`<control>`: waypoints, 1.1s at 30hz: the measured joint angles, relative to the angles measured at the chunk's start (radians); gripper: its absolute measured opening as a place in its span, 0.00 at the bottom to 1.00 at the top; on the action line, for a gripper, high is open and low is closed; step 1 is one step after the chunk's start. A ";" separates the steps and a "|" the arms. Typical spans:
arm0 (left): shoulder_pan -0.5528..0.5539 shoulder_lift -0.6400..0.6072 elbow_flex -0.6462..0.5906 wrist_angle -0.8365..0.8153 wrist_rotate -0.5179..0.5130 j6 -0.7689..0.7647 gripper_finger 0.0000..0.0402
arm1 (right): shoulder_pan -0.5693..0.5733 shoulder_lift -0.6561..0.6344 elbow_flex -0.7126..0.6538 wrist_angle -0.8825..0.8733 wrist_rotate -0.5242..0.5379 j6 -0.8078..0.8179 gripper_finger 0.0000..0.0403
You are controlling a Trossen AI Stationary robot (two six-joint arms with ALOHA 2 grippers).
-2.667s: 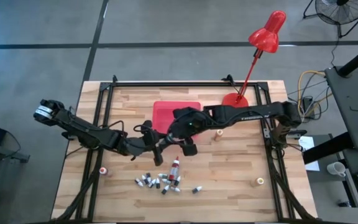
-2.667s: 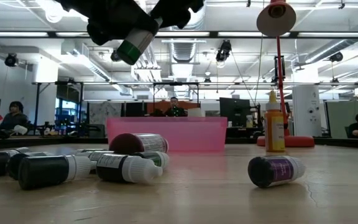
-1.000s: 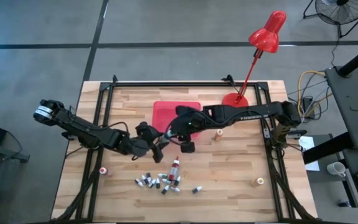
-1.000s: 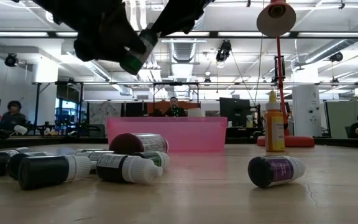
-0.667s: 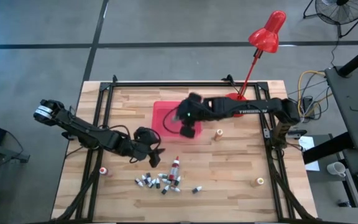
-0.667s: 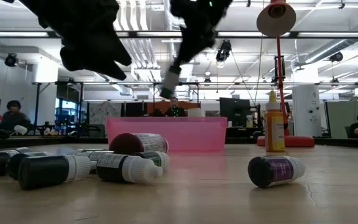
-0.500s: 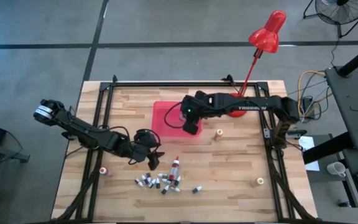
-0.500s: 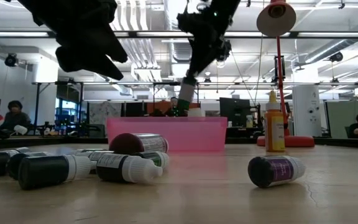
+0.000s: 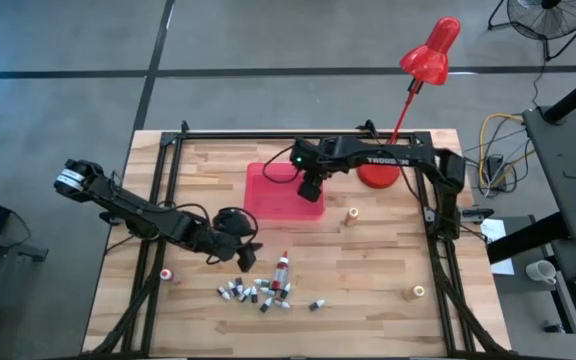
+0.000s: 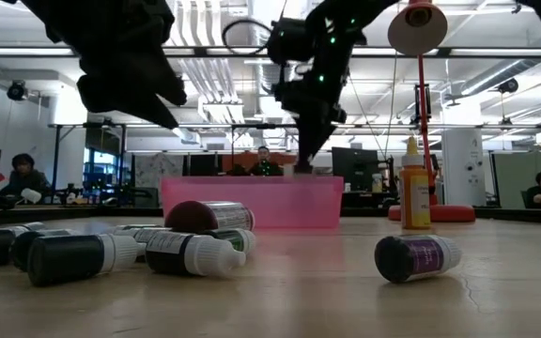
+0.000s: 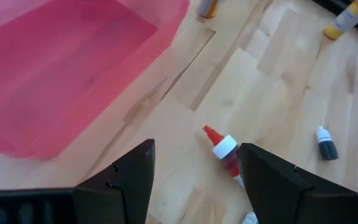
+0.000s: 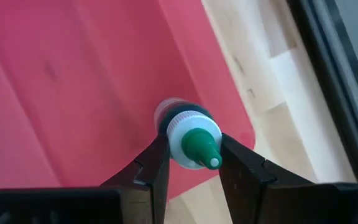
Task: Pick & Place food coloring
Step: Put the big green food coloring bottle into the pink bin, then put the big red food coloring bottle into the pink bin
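Here we have the right gripper [image 12: 190, 163] clamped on a small green-tipped, white-collared squeeze bottle of food coloring [image 12: 190, 138], its two dark fingers [image 12: 149, 171] pressed against the collar from either side. The bottle's long axis runs along the line of the fingers: nozzle back toward the wrist, body pointing away from the claw and straight at the floor of the shallow red rectangular plastic tray [image 12: 73, 93], which lies directly beyond the fingertips. From above, this gripper [image 9: 310, 187] hangs over the tray's [image 9: 268, 195] near-lamp edge, so we judge the release point sits right under the claw, with the tray's rim just to one side; a drop from here should land inside, though close to that edge.

The left gripper [image 11: 194, 168] has its fingers spread apart and holds nothing. Just ahead of it, between and beyond the fingertips, lies a red-tipped, white-collared bottle [image 11: 224, 153] on the pale wooden table [image 11: 278, 81], tip toward the tray. The loose cluster of small white-capped vials [image 9: 253, 291] is nearer this arm [image 9: 238, 237] than the right one, so we would expect it to take the next pick
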 joint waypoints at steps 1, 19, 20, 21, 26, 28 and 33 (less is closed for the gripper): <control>0.000 0.000 0.000 -0.008 -0.001 -0.014 0.50 | -0.001 0.012 0.000 -0.001 0.008 -0.004 0.26; -0.032 0.000 -0.001 -0.067 -0.014 -0.117 0.50 | -0.081 0.031 0.000 -0.099 -0.062 -0.027 0.31; -0.032 0.000 -0.001 -0.066 -0.014 -0.116 0.50 | -0.084 0.031 0.000 -0.100 -0.085 -0.022 0.33; -0.032 0.000 -0.001 -0.067 -0.015 -0.117 0.50 | -0.084 0.031 0.000 -0.104 -0.103 -0.015 0.35; -0.032 0.000 -0.001 -0.066 -0.015 -0.122 0.50 | -0.081 0.030 0.000 -0.104 -0.114 -0.017 0.47; -0.032 0.000 -0.001 -0.066 -0.015 -0.128 0.50 | -0.082 0.023 0.002 -0.105 -0.114 -0.017 0.50; -0.034 0.000 -0.001 -0.066 -0.016 -0.143 0.50 | -0.079 -0.018 0.002 -0.106 -0.114 -0.018 0.56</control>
